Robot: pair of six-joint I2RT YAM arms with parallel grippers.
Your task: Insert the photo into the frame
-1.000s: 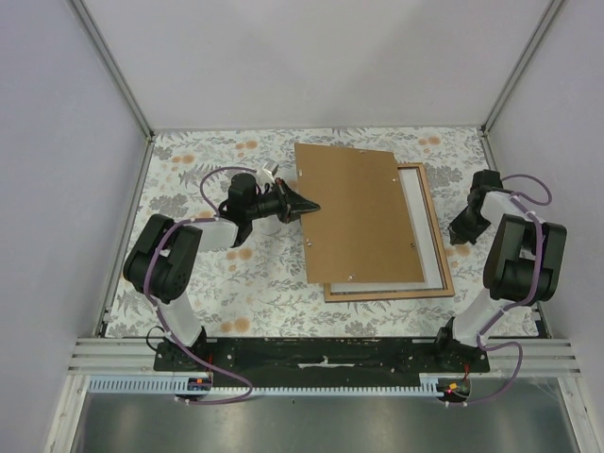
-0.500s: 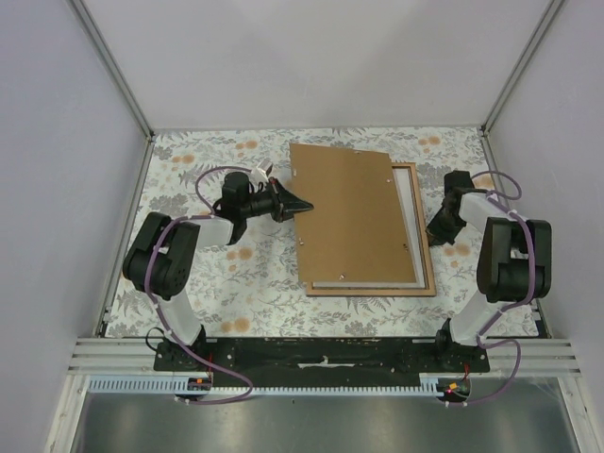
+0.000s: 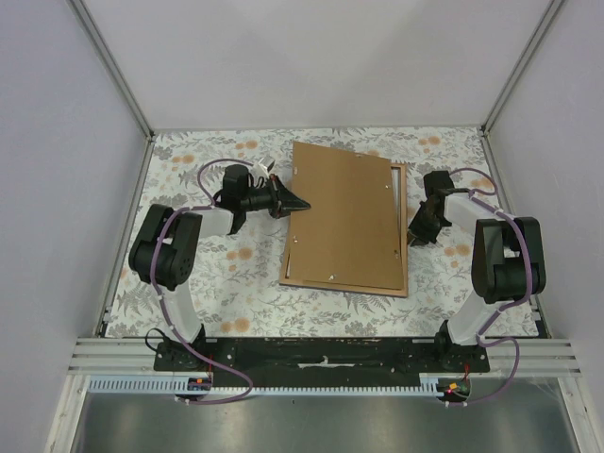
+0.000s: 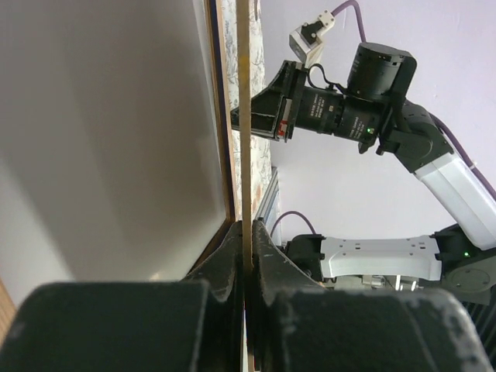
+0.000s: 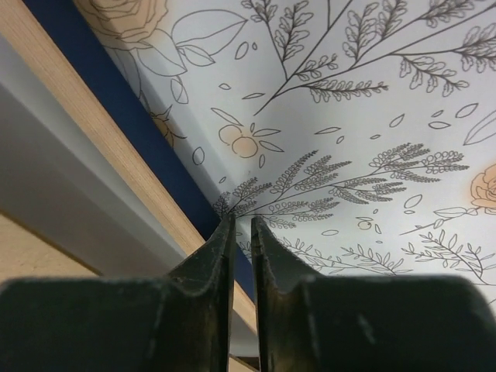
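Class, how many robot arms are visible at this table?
2. The left arm reaches from the left to the brown board's left edge; the right arm stands at its right side. None appears hidden.

Both the left arm (image 3: pixel 175 253) and the right arm (image 3: pixel 505 255) were made of smooth white shells set between chunky black cylindrical joints. They stood on one long black base plate (image 3: pixel 321 357). A thin purple cable (image 3: pixel 204 181) looped along each arm, and more purple cabling trailed below the plate beside small red-orange plugs (image 3: pixel 196 382). The jaws were matte black and tapered to thin, flat tips. From the left wrist, the right arm's black wrist showed a small red marking (image 4: pixel 285 124), a white connector block (image 4: pixel 313 36) and tiny green lights (image 4: pixel 370 130).
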